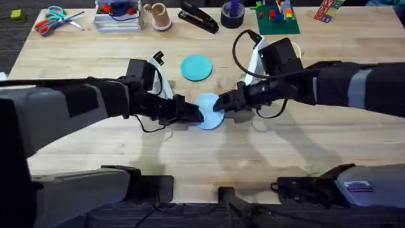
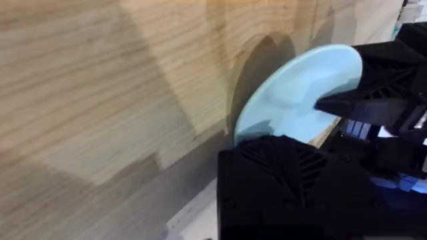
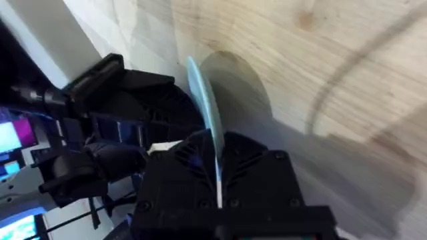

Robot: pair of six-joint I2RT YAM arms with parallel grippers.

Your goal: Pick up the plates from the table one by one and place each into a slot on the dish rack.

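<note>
i am holding the pale plate [image 1: 207, 116] between both grippers, just in front of the teal plate [image 1: 196, 67]. the left gripper [image 1: 197, 114] and right gripper [image 1: 218, 106] are each pinching its rim, i think for passing it over upright.

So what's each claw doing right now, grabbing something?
Left gripper: closed on the pale light-blue round plastic plate.
Right gripper: closed on the same plate's opposite edge.

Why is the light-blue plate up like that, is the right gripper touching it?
Touching. In the right wrist view the pale plate stands on edge with its rim pinched between the right gripper fingers.
</note>
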